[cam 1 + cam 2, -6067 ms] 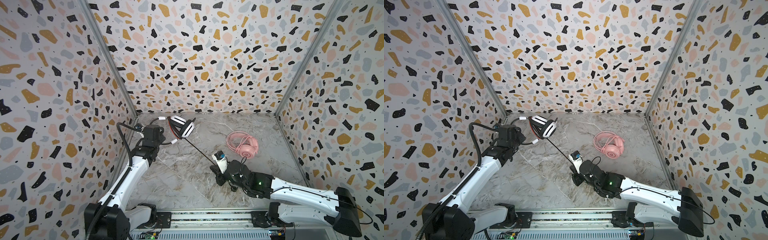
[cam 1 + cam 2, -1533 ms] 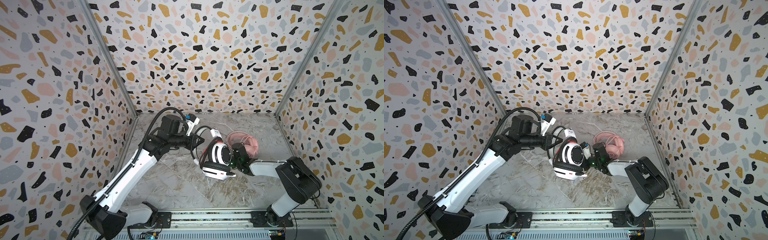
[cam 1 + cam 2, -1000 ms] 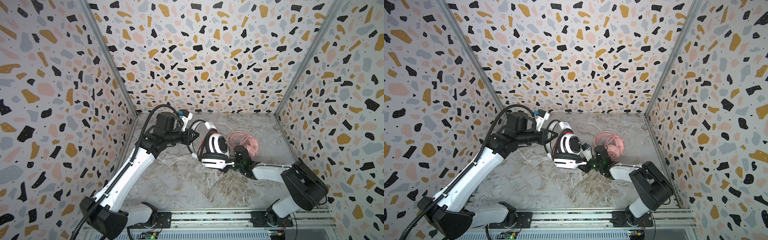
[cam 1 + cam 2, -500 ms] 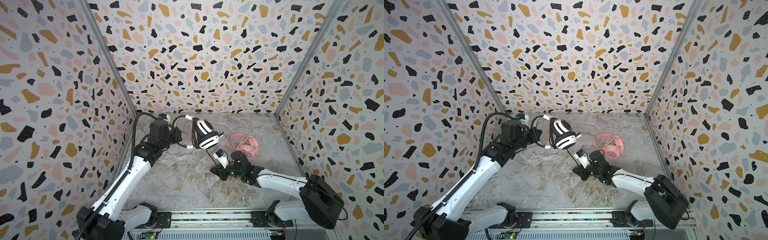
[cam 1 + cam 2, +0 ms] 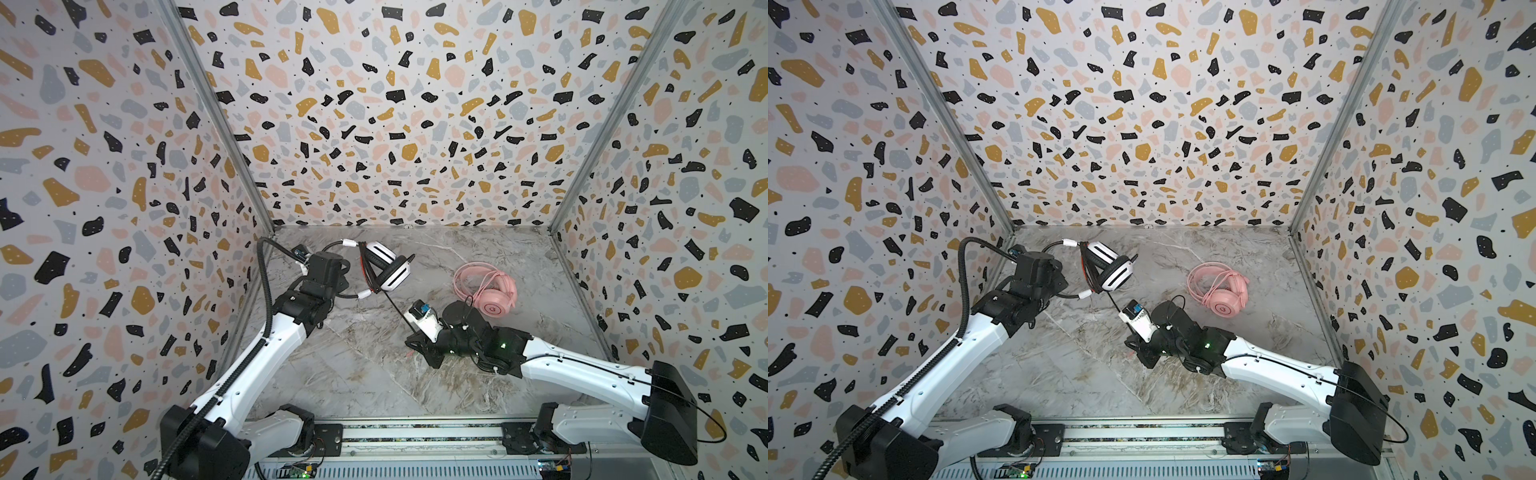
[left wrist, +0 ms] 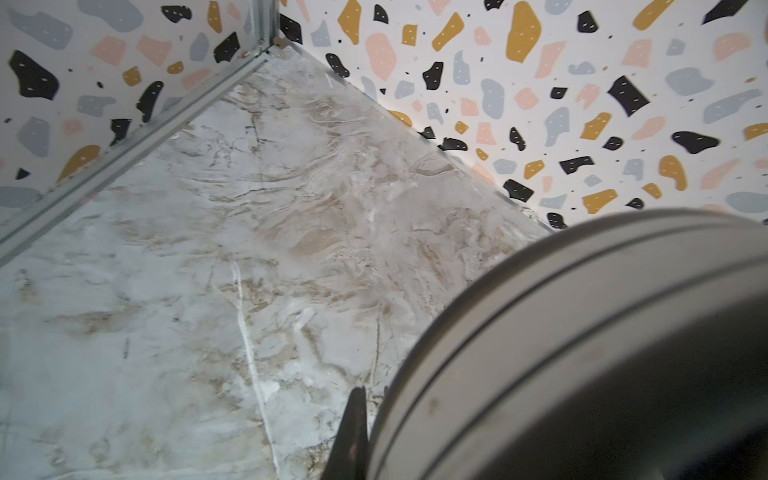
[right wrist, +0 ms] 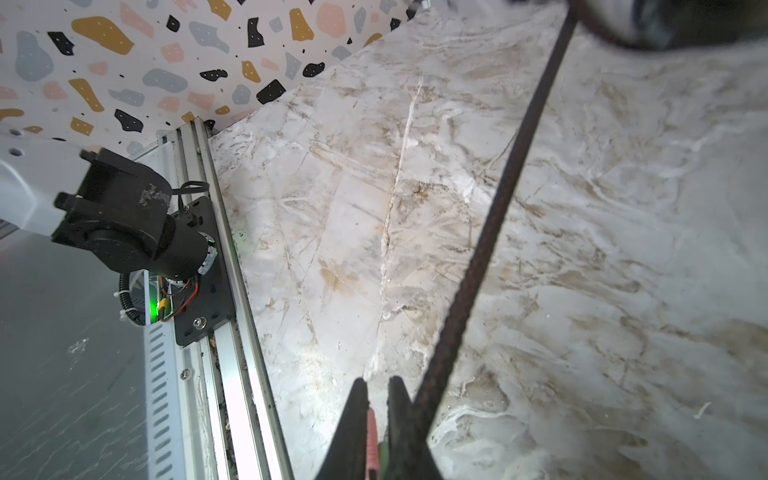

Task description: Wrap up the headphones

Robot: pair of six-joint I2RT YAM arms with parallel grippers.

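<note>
**White headset up, cable pulled tight**

In both top views the left gripper (image 5: 353, 272) is closed on the black headband of the white headset (image 5: 388, 270). It holds the headset up off the table (image 5: 374, 382), near the back left corner. I think it is held up so the cable has room to go round it. A few dark turns seem to lie across it already. The black cable (image 5: 395, 309) runs straight and tight down to the right gripper (image 5: 422, 353), well above the table. The pink headset (image 5: 494, 295) lies on the table to the right, and no gripper touches it. Its cup has a round mark, too small to read.

In the left wrist view the headband fills one corner. One dark finger (image 6: 353, 428) shows beside it, and the other is hidden.

In the right wrist view the jaws are pushed almost together, with something thin and red between them. The cable runs tight right up to them, so it looks pinched there, likely to keep the next turn neat. A black motor (image 7: 124, 224) has scratchy writing that I cannot read.
</note>
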